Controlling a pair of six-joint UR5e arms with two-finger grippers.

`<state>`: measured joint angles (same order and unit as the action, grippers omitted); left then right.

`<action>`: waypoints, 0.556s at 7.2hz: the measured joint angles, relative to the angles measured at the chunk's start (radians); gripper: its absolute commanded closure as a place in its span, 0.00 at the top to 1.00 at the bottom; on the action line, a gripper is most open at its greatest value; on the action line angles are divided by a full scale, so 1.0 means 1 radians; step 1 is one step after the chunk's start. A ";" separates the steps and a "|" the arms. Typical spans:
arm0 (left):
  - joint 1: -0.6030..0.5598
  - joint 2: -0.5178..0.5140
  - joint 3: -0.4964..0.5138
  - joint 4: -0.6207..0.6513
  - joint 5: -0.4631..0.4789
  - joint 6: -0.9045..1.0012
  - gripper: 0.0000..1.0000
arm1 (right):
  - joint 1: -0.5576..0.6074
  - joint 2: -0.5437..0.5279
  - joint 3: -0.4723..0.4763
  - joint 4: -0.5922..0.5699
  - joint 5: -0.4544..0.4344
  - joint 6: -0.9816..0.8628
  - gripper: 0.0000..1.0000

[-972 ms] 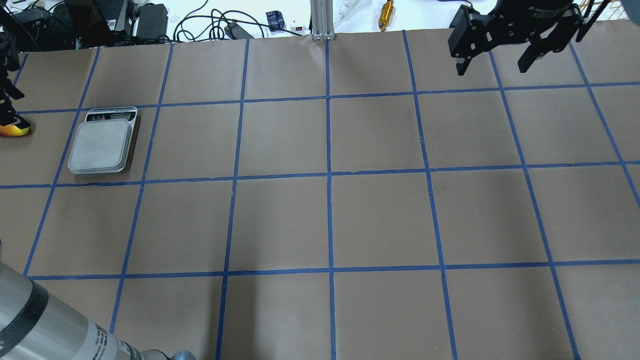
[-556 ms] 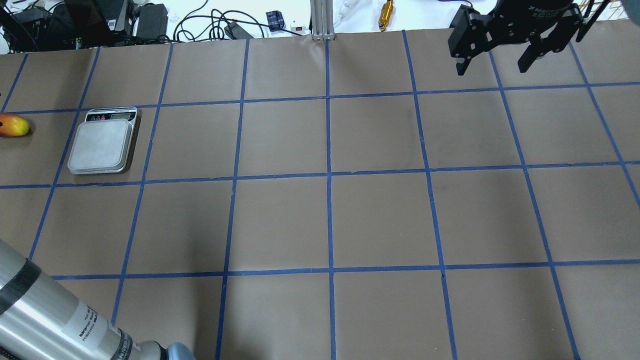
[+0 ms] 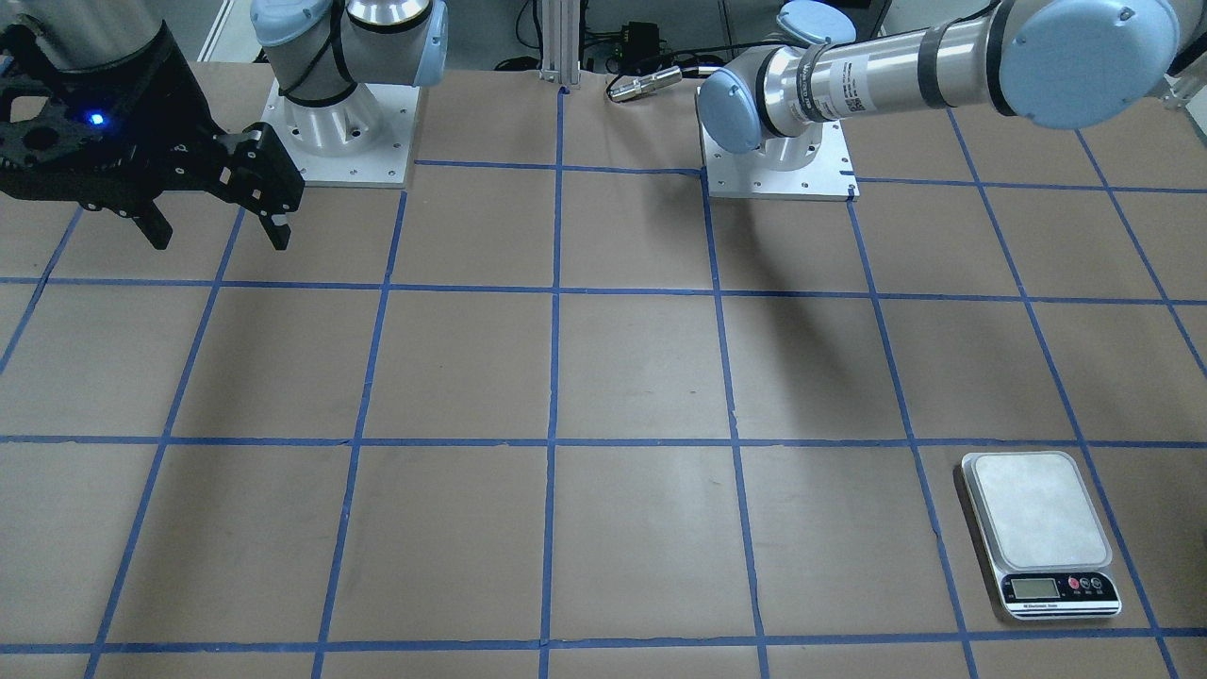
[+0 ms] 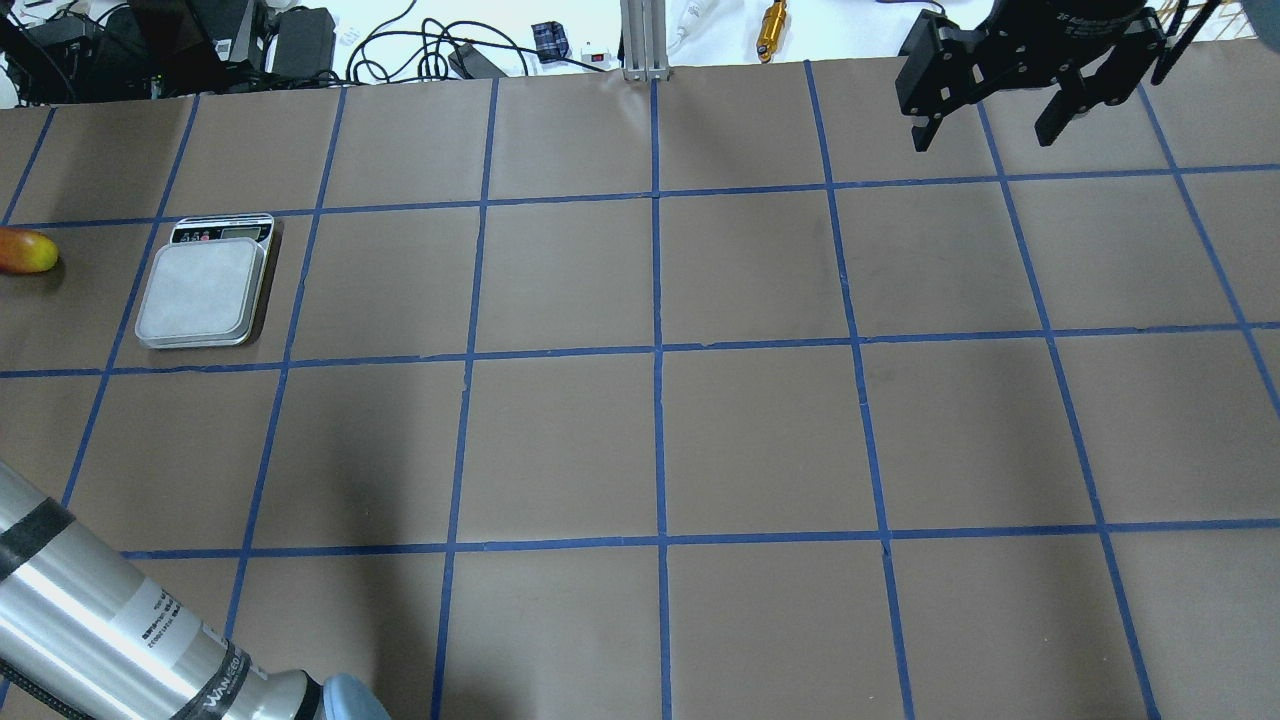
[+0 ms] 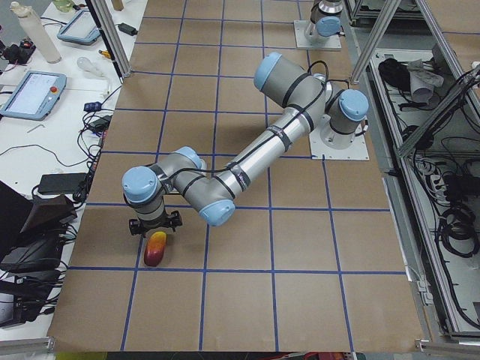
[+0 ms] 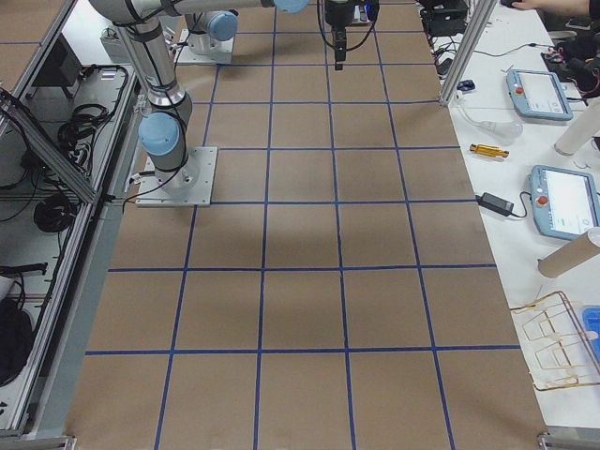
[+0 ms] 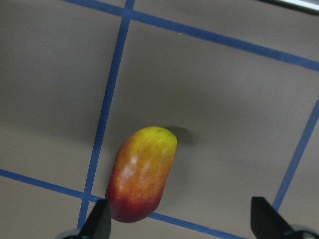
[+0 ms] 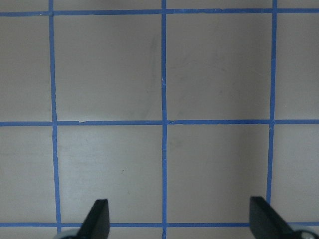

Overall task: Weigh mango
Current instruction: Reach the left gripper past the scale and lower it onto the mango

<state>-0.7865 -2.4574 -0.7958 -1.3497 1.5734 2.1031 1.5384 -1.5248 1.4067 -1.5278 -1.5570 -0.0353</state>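
Observation:
The mango (image 4: 25,251), yellow at one end and red at the other, lies on the brown table at the far left edge, left of the scale (image 4: 205,290). It also shows in the left wrist view (image 7: 142,174) and the exterior left view (image 5: 155,248). My left gripper (image 7: 182,224) is open and empty, hovering above the mango, which sits nearer one fingertip (image 7: 102,221). It is out of the overhead view. My right gripper (image 4: 985,120) is open and empty, high over the far right of the table. The scale's platform (image 3: 1037,509) is bare.
The table is brown paper with a blue tape grid (image 4: 658,345). My left arm's tube (image 4: 100,620) crosses the near left corner. Cables and tools (image 4: 770,25) lie beyond the far edge. Both arm bases (image 3: 778,156) stand on the robot's side.
My left gripper, which stood over the mango at the overhead view's left edge, has moved out of that view. The mango lies uncovered in the same spot. The right arm has not moved.

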 measured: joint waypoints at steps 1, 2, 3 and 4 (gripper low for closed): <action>0.010 -0.020 0.017 0.000 -0.012 0.022 1.00 | 0.000 0.000 0.000 0.000 0.000 0.000 1.00; 0.018 -0.038 0.030 0.001 -0.024 0.042 0.99 | 0.000 0.000 0.000 0.000 0.000 0.000 1.00; 0.024 -0.056 0.049 0.001 -0.031 0.058 0.98 | -0.001 0.000 0.000 0.000 0.000 0.000 1.00; 0.027 -0.078 0.079 0.001 -0.035 0.079 0.96 | -0.001 0.000 0.000 0.000 0.000 0.000 1.00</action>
<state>-0.7590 -2.5354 -0.7164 -1.3485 1.5385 2.1818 1.5378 -1.5250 1.4067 -1.5278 -1.5570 -0.0353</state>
